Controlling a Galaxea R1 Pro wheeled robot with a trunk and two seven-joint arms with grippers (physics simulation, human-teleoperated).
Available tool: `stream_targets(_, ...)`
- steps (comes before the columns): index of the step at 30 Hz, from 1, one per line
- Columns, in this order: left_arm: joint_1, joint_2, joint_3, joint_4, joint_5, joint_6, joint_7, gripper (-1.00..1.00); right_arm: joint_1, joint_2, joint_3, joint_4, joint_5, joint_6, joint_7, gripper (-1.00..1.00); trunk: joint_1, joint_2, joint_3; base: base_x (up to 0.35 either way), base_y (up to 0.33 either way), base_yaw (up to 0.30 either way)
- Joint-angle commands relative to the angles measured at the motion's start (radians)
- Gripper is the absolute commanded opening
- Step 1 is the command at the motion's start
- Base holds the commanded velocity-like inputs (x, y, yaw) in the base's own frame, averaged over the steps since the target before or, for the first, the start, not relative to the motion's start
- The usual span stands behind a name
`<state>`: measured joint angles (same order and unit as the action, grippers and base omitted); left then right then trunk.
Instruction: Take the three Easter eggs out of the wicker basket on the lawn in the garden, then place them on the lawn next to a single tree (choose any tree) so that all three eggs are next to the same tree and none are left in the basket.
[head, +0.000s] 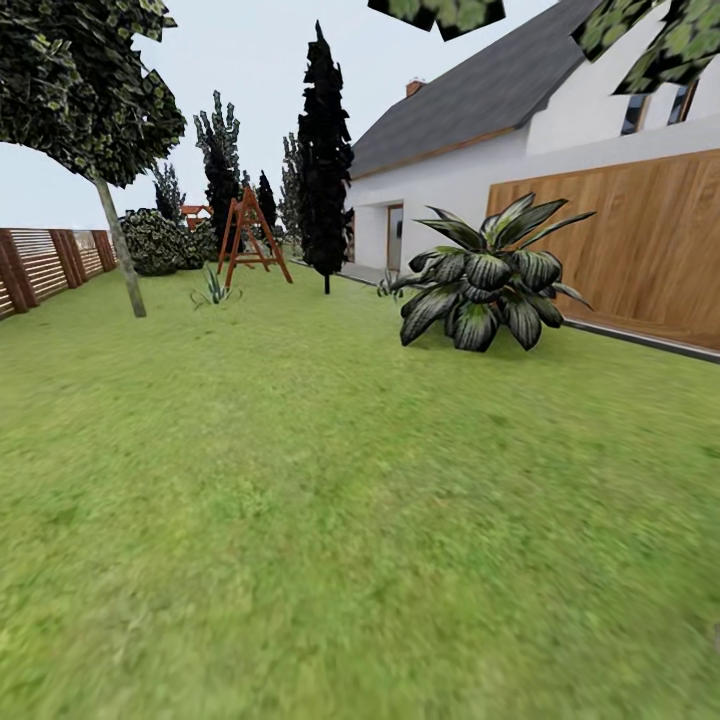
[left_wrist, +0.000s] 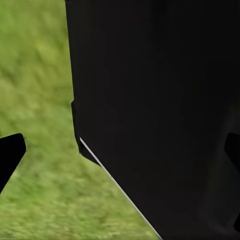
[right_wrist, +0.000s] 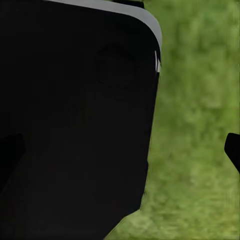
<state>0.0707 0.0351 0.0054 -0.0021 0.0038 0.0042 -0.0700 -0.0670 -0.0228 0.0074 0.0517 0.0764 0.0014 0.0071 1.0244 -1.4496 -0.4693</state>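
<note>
Green lawn is stretching toward a leaning tree at upper left; either end effector's opening I cannot tell.

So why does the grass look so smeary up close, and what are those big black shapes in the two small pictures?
Head view: the near lawn is blurred and the tree with the far plants sharper, under flat light with hardly any shadows. Left and right wrist views: dark robot bodywork sits close to each camera, featureless black, with soft, unfocused grass beside it.
</note>
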Motion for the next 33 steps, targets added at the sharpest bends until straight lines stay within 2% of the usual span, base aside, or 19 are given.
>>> stream_targets(1, 0.000, 0.000, 0.001, 0.000, 0.001, 0.000, -0.004, 1.00, -0.001, 0.000, 0.000, 0.002, 0.008, 0.000, 0.001, 1.00, 0.001, 0.000, -0.001, 0.307, 0.192, 0.000)
stream_targets(19, 0.000, 0.000, 0.001, 0.000, -0.001, 0.000, -0.004, 1.00, -0.002, 0.000, 0.000, 0.002, 0.008, 0.000, 0.001, 1.00, 0.001, 0.000, -0.001, 0.307, 0.192, -0.007)
stream_targets(33, 0.000, 0.000, 0.001, 0.001, -0.001, 0.001, -0.004, 1.00, -0.002, 0.000, 0.000, 0.002, 0.008, 0.000, 0.002, 1.00, 0.001, 0.000, -0.001, 0.307, 0.191, -0.240)
